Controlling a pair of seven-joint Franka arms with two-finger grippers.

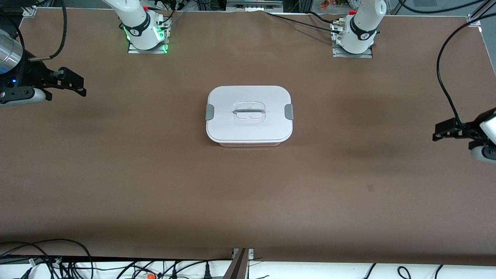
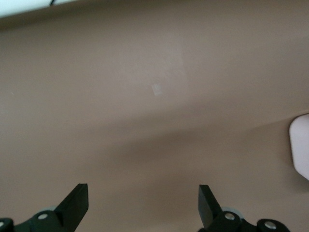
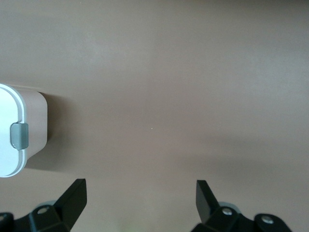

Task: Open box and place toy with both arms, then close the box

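Box: the white box sits about mid-worktop, somewhat closer to the edge where my bases stand than to the front camera's edge; its lid lies flat on top with the handle folded down in its recess; a grey clip sits at the end facing my right arm and another grey clip at the end facing my left arm; that puts one clip in reach of each arm, which I judge suits a two-armed lift.

Toy: I see no toy on the worktop; whether it is inside the closed box I cannot tell.

Right claw: my right claw hangs over the worktop near the edge at my right arm's end, well apart from the box; fingers spread wide, gripping nothing; its wrist view catches the box end and one clip.

Left claw: my left claw hangs over the worktop near the edge at my left arm's end, also well apart; fingers spread wide, nothing between them; my left arm is moving, my right arm waits.

Stage: a shut lid and empty claws fit either a box waiting to be opened or one closed again over the toy; I cannot tell which.
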